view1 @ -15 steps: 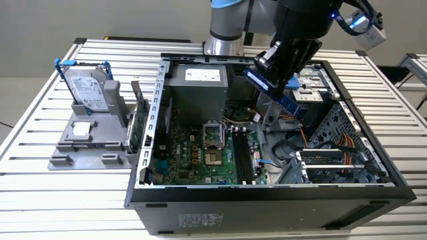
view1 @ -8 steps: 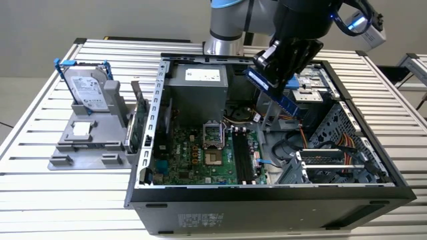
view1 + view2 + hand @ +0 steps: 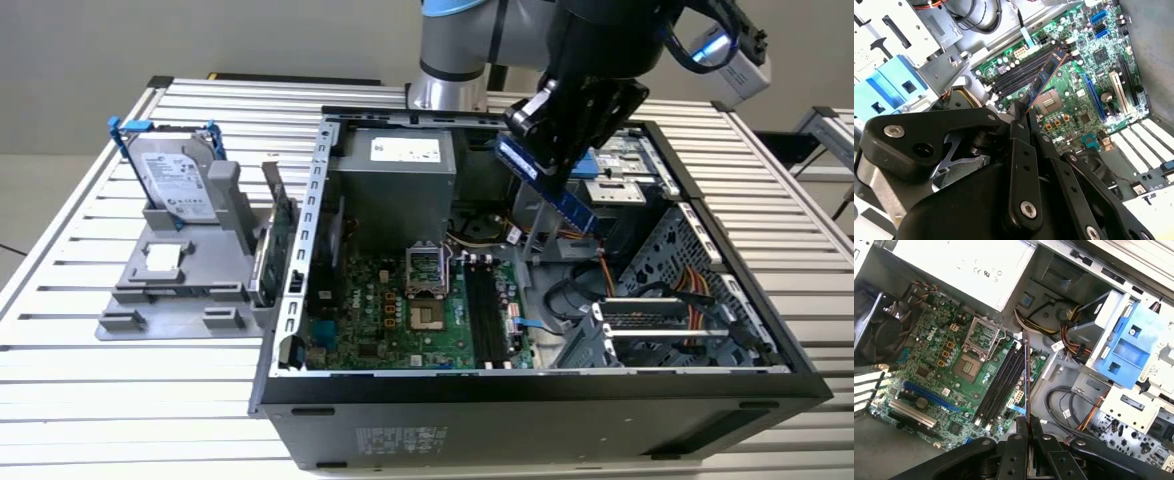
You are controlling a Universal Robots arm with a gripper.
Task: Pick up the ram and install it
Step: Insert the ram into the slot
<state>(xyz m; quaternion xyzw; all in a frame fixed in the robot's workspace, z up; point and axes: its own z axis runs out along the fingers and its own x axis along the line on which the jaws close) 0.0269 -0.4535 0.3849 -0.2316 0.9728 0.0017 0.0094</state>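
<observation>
My gripper is shut on the ram, a slim bluish stick with dark chips. It hangs tilted in the air above the back right part of the open computer case. In the second wrist view the ram juts out past the gripper over the motherboard. In the first wrist view I see the ram edge-on, leaving the gripper and lying just beside the black memory slots. Those slots sit well below the stick, and none holds a stick.
The case lies open on a slatted table. Inside are a grey power supply, the green motherboard, a blue drive bay and loose cables. At the exterior view's left, a grey stand holds a silver hard drive.
</observation>
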